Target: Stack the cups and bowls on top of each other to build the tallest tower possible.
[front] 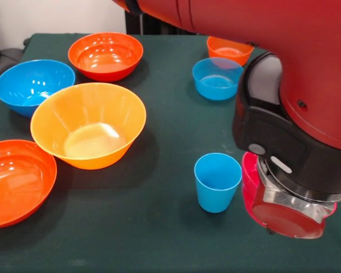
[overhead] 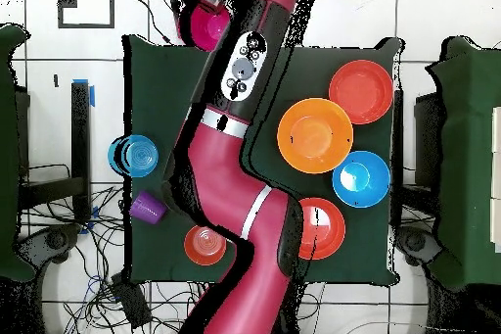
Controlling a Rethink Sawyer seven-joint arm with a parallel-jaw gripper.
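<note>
Pincer (front: 271,227) at pink bowl (front: 249,176), beside blue cup (front: 217,182).

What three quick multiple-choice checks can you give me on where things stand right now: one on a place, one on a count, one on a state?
1. Where is the magenta-pink bowl?
A. inside the yellow-orange bowl
B. under the arm's end, beside the light blue cup
C. on top of the large blue bowl

2. How many large red-orange bowls are on the table?
A. one
B. two
C. three

3. How does the light blue cup stand?
A. upright, open end up, empty
B. upside down
C. nested in the small blue bowl

Answers:
1 B: in the front view its pink rim shows just below the arm, next to the cup.
2 B: one red-orange bowl sits at the back and another red-orange bowl at the front edge.
3 A: its open mouth faces up and nothing is in it.
</note>
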